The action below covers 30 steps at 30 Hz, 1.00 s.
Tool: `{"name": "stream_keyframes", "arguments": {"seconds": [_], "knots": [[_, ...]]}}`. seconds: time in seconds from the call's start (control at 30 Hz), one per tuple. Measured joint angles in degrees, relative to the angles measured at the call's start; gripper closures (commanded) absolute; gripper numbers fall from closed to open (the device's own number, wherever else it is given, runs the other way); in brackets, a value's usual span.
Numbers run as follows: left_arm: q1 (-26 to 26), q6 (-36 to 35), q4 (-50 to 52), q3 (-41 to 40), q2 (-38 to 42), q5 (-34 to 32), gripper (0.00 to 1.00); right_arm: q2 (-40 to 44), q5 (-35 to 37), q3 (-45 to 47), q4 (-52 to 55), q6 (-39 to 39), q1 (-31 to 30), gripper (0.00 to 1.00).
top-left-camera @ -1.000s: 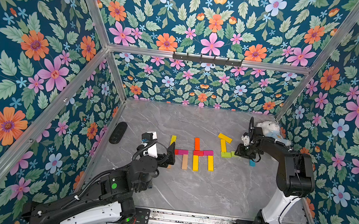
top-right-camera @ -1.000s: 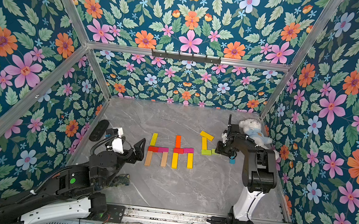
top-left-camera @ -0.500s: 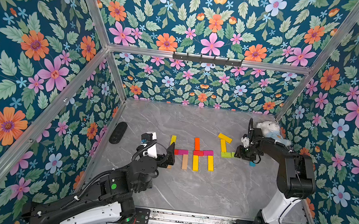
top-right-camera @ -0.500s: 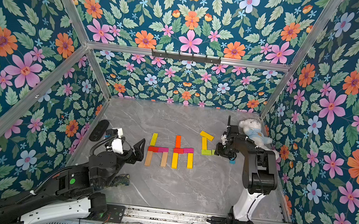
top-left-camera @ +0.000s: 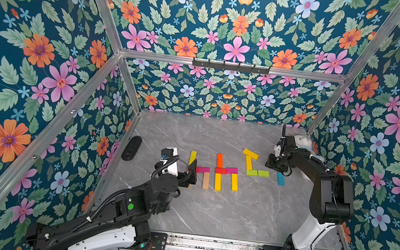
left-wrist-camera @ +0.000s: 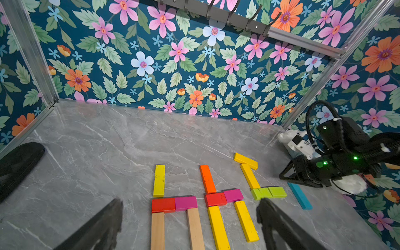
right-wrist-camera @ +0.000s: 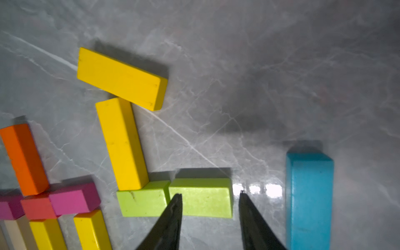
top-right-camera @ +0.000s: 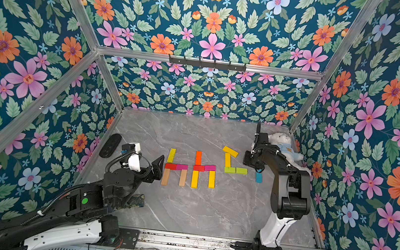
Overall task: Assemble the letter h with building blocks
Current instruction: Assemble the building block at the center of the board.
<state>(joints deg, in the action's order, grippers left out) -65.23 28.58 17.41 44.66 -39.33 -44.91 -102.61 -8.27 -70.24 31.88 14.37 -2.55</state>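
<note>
The building blocks lie flat on the grey table [top-left-camera: 209, 210]. Two finished h shapes stand side by side, one with wooden legs [top-left-camera: 205, 181], one with yellow legs [top-left-camera: 217, 181] and an orange stem [top-left-camera: 219, 160]. To their right a yellow block [right-wrist-camera: 121, 142] meets two green blocks [right-wrist-camera: 142, 202], with a tilted yellow block [right-wrist-camera: 121, 79] at its far end. A blue block [right-wrist-camera: 309, 194] lies apart. My right gripper [right-wrist-camera: 209, 193] hovers open, its fingers straddling the right green block [right-wrist-camera: 201, 197]. My left gripper [left-wrist-camera: 190, 203] stands wide open in front of the left h.
A white plush bear [top-right-camera: 282, 146] sits in the back right corner behind the right arm. A black oval object [top-left-camera: 131, 148] lies by the left wall. Floral walls close in three sides.
Almost nothing. The right gripper has shifted slightly back and to the right, so the right green block now shows in full. The left arm and the blocks have not moved.
</note>
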Motion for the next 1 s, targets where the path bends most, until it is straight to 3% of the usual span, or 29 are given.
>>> {"name": "stream_keyframes", "arguments": {"seconds": [0.27,0.63,1.0], "knots": [[0.0,0.0,0.0,0.5,-0.7,0.0,0.01,0.0,-1.4,5.5,-4.1,7.8,0.9,0.58],[0.0,0.7,0.0,0.7,-0.8,0.4,0.01,1.0,2.9,6.1,-6.2,15.3,2.3,1.00],[0.0,0.7,0.0,0.7,-1.3,0.5,0.01,-1.2,3.7,6.6,-5.3,13.9,2.0,1.00]]}}
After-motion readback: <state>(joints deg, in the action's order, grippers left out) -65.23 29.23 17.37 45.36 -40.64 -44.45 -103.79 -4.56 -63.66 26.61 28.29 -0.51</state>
